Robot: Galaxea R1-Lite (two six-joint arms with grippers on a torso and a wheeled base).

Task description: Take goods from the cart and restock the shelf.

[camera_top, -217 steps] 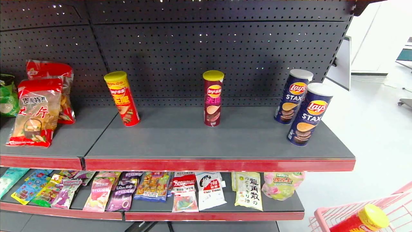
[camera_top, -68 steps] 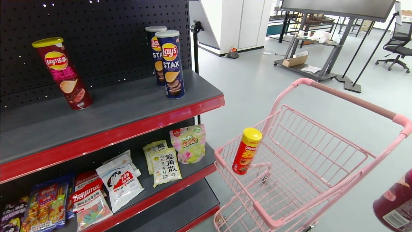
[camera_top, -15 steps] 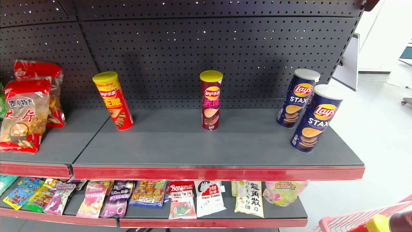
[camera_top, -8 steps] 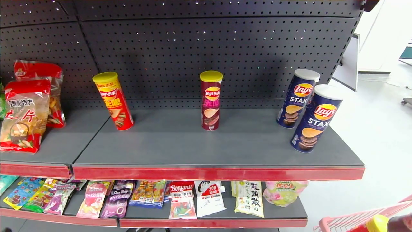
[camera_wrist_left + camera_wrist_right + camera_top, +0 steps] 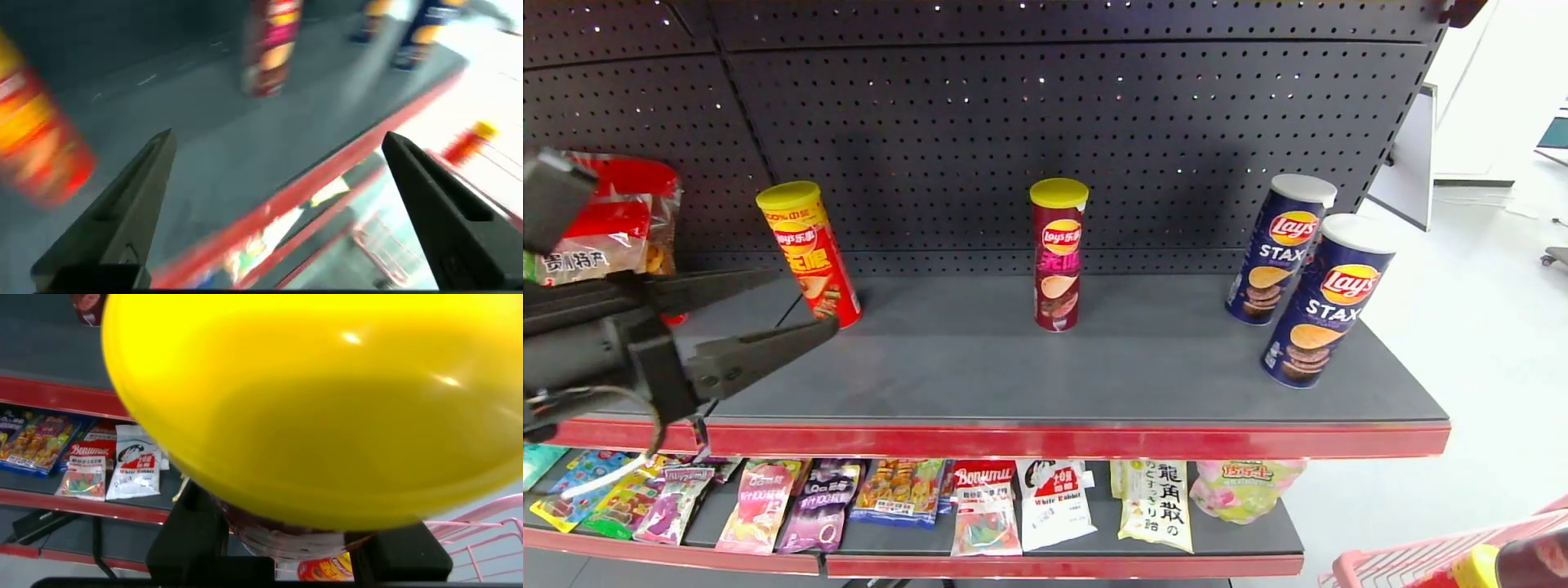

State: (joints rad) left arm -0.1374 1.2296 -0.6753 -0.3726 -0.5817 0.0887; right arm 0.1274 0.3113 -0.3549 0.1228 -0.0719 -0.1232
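The upper shelf (image 5: pixel 1045 376) takes up most of my head view, with bare dark board between its canisters. The pink cart (image 5: pixel 1409 559) shows low on my right, and a red spare canister (image 5: pixel 1474 569) sits just inside its rim, as far as I can tell.

On the shelf stand a red canister (image 5: pixel 809 253) towards the left, a shelved maroon canister (image 5: pixel 1058 257) in the middle and two blue canisters (image 5: pixel 1278 249) close together at the right end.

My right gripper (image 5: pixel 286 543) has its fingers closed around the maroon body of the held canister (image 5: pixel 310 400), yellow lid facing the wrist camera. It is down by the cart, well below the shelf board. My left gripper (image 5: pixel 800 300) hangs over the shelf's left front, near the red canister, fingers spread wide and empty.

I judge the step to be grasping the red canister on the shelf with my left gripper. I would bring the open fingers around it first. Then I would close them on it without nudging it over. The right arm should keep out of that path.
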